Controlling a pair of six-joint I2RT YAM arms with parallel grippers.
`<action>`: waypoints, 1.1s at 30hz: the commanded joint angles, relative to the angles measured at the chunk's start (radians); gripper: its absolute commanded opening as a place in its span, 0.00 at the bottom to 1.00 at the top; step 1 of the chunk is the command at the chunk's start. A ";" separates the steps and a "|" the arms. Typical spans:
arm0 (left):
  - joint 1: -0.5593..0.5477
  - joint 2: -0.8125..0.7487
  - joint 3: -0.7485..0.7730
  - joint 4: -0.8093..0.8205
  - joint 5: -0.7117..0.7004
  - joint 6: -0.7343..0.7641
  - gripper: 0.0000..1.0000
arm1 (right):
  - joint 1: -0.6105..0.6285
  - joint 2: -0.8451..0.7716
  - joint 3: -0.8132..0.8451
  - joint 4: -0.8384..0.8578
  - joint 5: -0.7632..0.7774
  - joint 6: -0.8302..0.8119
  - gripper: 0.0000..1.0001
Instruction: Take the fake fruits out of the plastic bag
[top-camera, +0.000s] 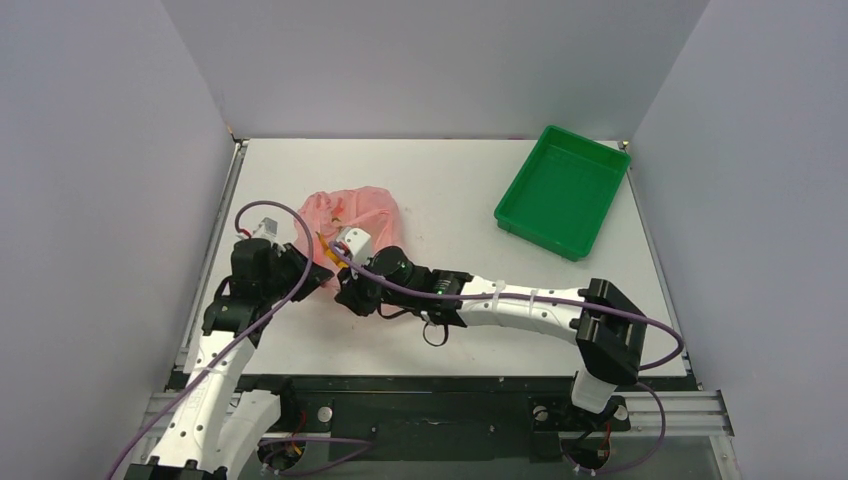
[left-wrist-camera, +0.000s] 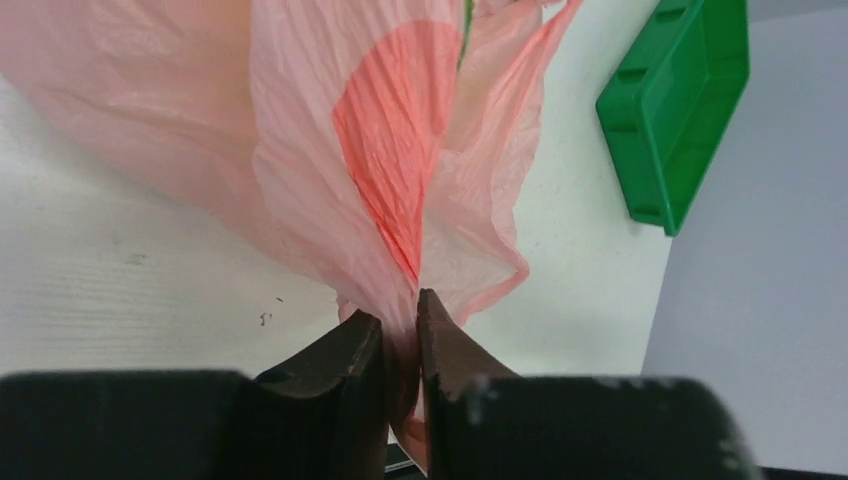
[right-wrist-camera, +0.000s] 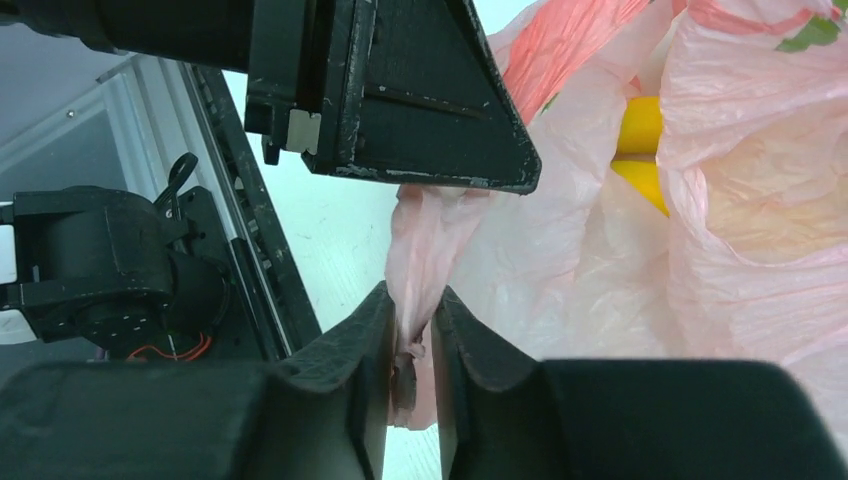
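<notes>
Both arms meet at the near edge of the pink plastic bag (top-camera: 352, 210), which lies crumpled on the worktop (top-camera: 460, 180), left of centre and well apart from the green tray (top-camera: 562, 190). The left end effector (left-wrist-camera: 400, 320) is closed on a gathered pleat of the film. The right end effector (right-wrist-camera: 412, 305) is clamped just beside it on a twisted strand of the same edge, so the two pinch points sit almost together.

The step in hand looks like opening or upending the bag. To do it well, the two grips should draw apart slowly and evenly so the film spreads instead of tearing. They should also rise enough for the folds to loosen around the contents. The film is thin and may slip from the fingers if it is jerked.

The fake fruits (right-wrist-camera: 640, 130) show as yellow pieces between folds in the right wrist view. They lie inside the bag, beyond the pinched edge and farther from the arm bases. Neither end effector touches them.
</notes>
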 joint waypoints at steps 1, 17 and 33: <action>-0.004 -0.015 -0.018 0.154 0.075 0.061 0.00 | 0.004 -0.049 0.039 0.002 0.030 -0.023 0.28; -0.001 -0.121 -0.120 0.267 0.192 0.214 0.00 | -0.384 -0.112 -0.008 -0.018 0.075 0.112 0.76; -0.001 -0.093 -0.112 0.258 0.247 0.247 0.00 | -0.429 0.344 0.367 -0.107 0.171 -0.075 0.61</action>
